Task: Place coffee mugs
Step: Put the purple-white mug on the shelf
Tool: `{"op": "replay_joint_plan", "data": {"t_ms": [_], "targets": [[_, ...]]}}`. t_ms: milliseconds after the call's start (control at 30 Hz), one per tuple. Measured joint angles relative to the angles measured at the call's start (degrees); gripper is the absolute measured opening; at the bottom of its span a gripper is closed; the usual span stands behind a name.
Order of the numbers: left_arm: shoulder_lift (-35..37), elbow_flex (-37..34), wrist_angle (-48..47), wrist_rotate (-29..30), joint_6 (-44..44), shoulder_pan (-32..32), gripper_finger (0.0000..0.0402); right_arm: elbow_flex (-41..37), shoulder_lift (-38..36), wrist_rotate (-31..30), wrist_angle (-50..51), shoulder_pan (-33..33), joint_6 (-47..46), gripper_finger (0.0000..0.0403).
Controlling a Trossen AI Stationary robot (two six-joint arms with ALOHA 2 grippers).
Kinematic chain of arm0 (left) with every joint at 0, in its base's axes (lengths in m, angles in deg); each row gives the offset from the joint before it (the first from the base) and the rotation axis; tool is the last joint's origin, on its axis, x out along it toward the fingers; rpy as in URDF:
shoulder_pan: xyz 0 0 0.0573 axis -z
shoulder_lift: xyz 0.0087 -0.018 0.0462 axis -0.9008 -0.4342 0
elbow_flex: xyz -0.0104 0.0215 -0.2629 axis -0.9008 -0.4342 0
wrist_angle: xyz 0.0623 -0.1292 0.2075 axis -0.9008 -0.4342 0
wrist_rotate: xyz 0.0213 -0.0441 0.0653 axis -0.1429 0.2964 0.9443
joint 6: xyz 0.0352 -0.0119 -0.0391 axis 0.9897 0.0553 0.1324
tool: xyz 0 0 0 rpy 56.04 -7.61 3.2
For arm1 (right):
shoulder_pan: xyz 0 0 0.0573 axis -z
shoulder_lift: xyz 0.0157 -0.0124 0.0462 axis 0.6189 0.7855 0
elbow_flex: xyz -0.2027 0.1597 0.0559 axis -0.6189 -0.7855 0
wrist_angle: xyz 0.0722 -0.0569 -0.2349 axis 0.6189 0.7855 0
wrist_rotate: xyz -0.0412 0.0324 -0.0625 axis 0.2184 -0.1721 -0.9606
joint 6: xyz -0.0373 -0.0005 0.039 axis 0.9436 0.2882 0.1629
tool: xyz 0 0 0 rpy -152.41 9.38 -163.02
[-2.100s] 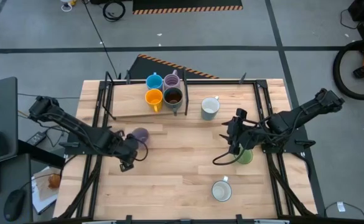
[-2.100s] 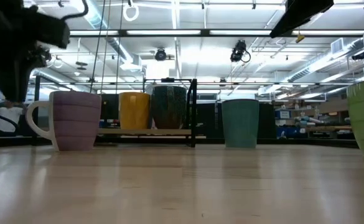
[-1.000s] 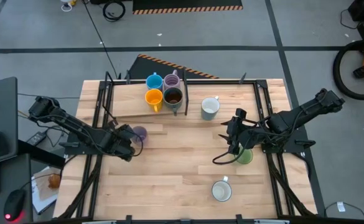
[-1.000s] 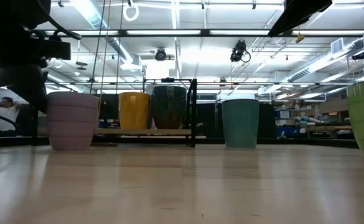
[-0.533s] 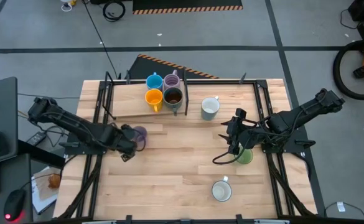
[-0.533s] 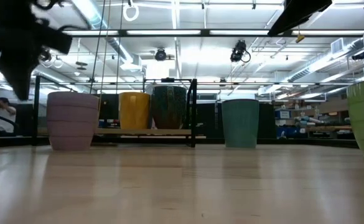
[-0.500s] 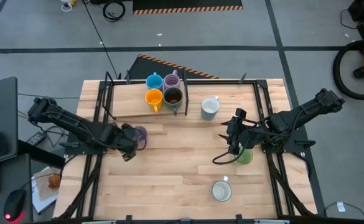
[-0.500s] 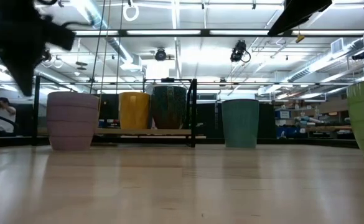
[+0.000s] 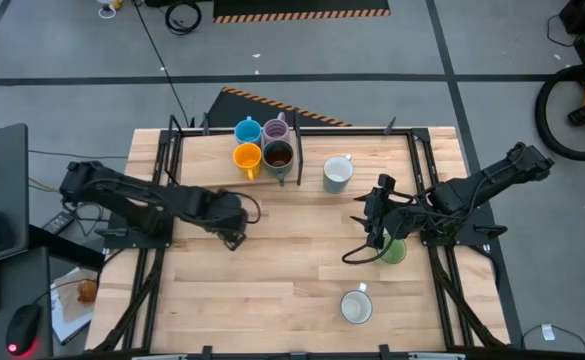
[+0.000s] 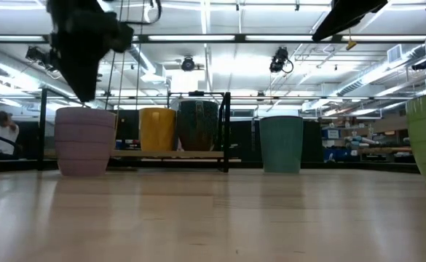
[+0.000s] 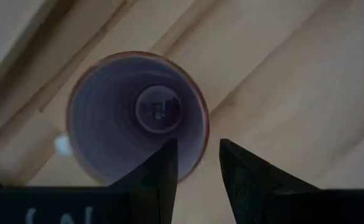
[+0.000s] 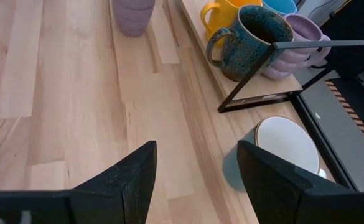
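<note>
A lilac mug [image 11: 138,118] stands upright on the table at its left side and also shows in the low view [image 10: 85,142]. In the high view my left gripper [image 9: 232,220] hides it. My left gripper [image 11: 197,165] is open and points down just above the mug's rim [image 10: 81,91]. One finger is over the mug's inside and one is outside. My right gripper [image 9: 375,228] is open and empty [image 12: 194,162] beside the green mug [image 9: 395,251]. The blue [image 9: 247,131], second lilac [image 9: 275,130], orange [image 9: 247,157] and dark brown [image 9: 278,155] mugs stand on a board at the far side.
A black wire rack frame [image 12: 294,68] stands around the board with the mugs. One teal mug [image 9: 337,175] stands right of the rack. A white mug [image 9: 356,306] stands near the front edge. Black rails [image 9: 162,170] run along both table sides. Bare wood lies in the middle.
My left gripper has risen and gone toward the table's right edge, from beside the lilac mug to above its rim. The mug stays where it was. Its handle, seen at its left in the oldest low view, no longer shows there.
</note>
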Motion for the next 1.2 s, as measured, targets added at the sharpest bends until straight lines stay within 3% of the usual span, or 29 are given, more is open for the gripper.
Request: {"op": "replay_joint_plan", "data": {"t_ms": [533,933,1067,1200], "targets": [[-3.86,0.03,3.94,1.88,3.39,-4.77,0.0126,0.00,0.00,0.00,0.16,0.00,0.00,0.0229],[-9.00,-0.09,4.65,-1.46,7.80,-6.24,0.0123,0.00,0.02,0.02,0.28,-0.02,-0.02,0.0229],[-9.00,-0.09,4.47,-1.51,8.86,-5.80,0.0098,-0.01,0.02,0.02,0.24,-0.02,-0.03,0.0229],[-9.00,-0.09,4.04,-2.11,11.06,-5.03,0.0045,0.00,0.02,0.02,0.24,-0.02,-0.20,0.0229]]}}
